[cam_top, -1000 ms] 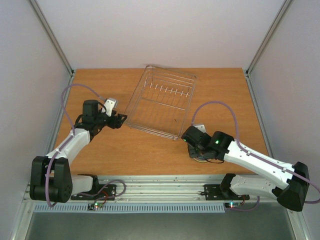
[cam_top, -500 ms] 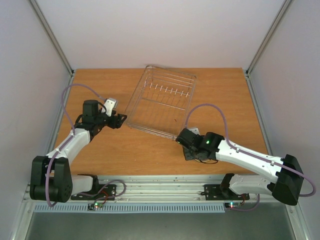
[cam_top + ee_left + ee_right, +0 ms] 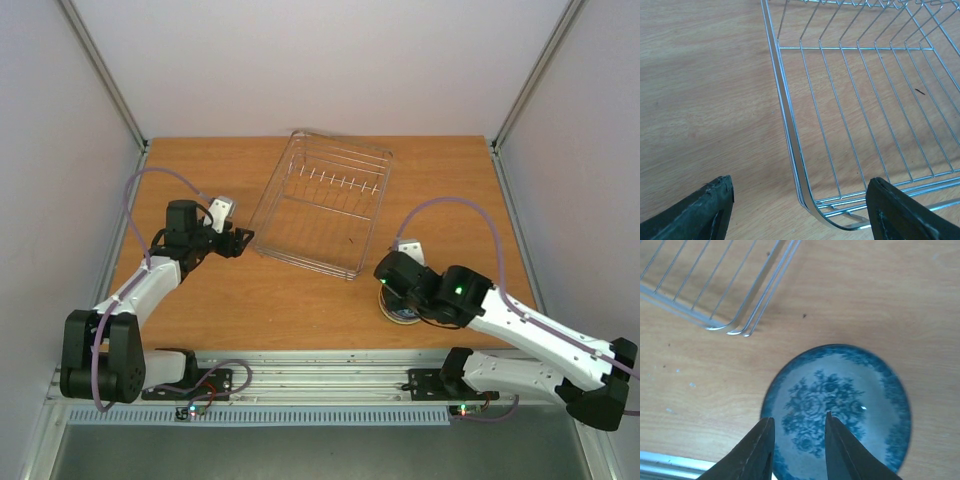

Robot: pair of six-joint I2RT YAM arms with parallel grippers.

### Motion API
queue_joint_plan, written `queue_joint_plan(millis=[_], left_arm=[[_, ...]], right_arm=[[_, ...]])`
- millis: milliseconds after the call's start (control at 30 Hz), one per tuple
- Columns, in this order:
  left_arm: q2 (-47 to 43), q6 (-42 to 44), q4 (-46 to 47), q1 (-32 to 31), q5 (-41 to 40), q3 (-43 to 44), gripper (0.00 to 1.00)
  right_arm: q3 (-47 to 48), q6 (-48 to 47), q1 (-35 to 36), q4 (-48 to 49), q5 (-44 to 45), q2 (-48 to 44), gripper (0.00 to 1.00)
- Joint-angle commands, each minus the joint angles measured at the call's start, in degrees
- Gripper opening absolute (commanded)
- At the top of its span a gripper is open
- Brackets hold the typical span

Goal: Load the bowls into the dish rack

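The blue-flowered bowl [image 3: 860, 400] sits on the tabletop [image 3: 250, 300] right beneath the right gripper [image 3: 797, 419], its jaws slightly parted and empty over the bowl's near side, with the dish rack [image 3: 300, 263] just beyond, while the left gripper [image 3: 801, 184] gapes empty at the rack's corner.

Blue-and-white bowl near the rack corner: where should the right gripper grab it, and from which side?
Pinch the near rim of the blue-and-white bowl from straight above, one finger inside, one outside. It sits mouth up on the table and looks wider than the right gripper stands open, so spanning it seems unlikely.
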Motion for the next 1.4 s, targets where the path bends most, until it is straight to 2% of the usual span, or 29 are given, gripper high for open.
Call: queue_joint_plan(millis=[0,100,167,233,300,333,633,1000,1267,1367], left_arm=[[0.5,1.0,2.8,-0.3,0.2,-0.5,0.74],[0.8,1.0,2.8,-0.3,0.4,-0.5,0.74],[1.2,1.1,2.8,-0.2,0.4,-0.3,0.74],[1.5,1.0,2.6,-0.2,0.4,-0.1,0.74],[1.5,1.1,2.2,-0.2,0.2,-0.1,0.74],[1.4,1.1,2.3,-0.2,0.1,-0.2,0.74],[1.2,1.4,2.4,-0.2,0.0,-0.5,0.74],[2.5,1.4,2.8,-0.2,0.6,-0.4,0.74],[2.1,1.4,2.6,-0.3,0.7,-0.4,0.74],[1.9,1.4,2.6,-0.3,0.8,-0.4,0.74]], right_arm=[[1.7,4.6,0.4,-8.1,7.9,-2.2,0.30],[0.4,5.1,0.4,-8.2,7.4,-3.0,0.30],[-1.0,4.3,0.4,-5.4,4.7,-2.6,0.26],[-2.8,3.7,0.4,-1.5,2.0,-1.2,0.17],[-3.8,3.2,0.4,1.4,0.0,1.2,0.03],[-4.2,3.0,0.4,2.4,-0.8,2.5,0.02],[-3.8,3.0,2.1,6.4,-2.7,11.0,0.01],[-0.8,2.8,2.3,1.2,1.8,7.9,0.02],[2.7,5.4,2.3,-7.2,9.3,6.1,0.11],[2.3,9.0,2.1,-10.9,12.1,4.9,0.19]])
